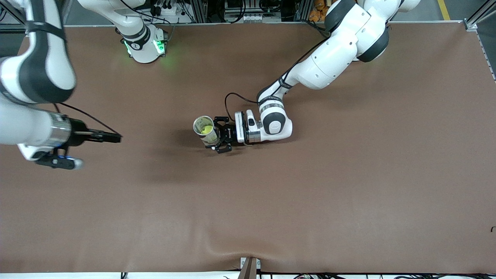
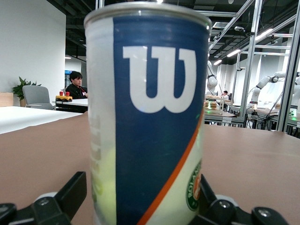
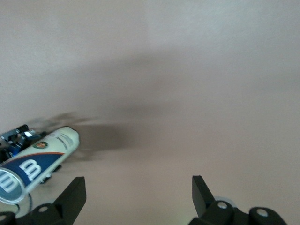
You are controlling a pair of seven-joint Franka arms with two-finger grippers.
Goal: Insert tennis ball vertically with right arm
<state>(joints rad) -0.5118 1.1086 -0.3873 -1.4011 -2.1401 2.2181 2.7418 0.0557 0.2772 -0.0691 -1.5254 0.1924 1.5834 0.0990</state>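
Table (image 1: pixel 348 201) — brown, bare toward the camera. Mid-table: can (image 1: pixel 206 131) standing upright, mouth open, tennis ball (image 1: pixel 208 129) inside. Left gripper (image 1: pixel 221 135) low and level, fingers (image 2: pixel 70 194) spread wide on either side of the can, arm bent down from its base. Right gripper (image 1: pixel 110 136) — fingers wide, empty, arm raised over its end.
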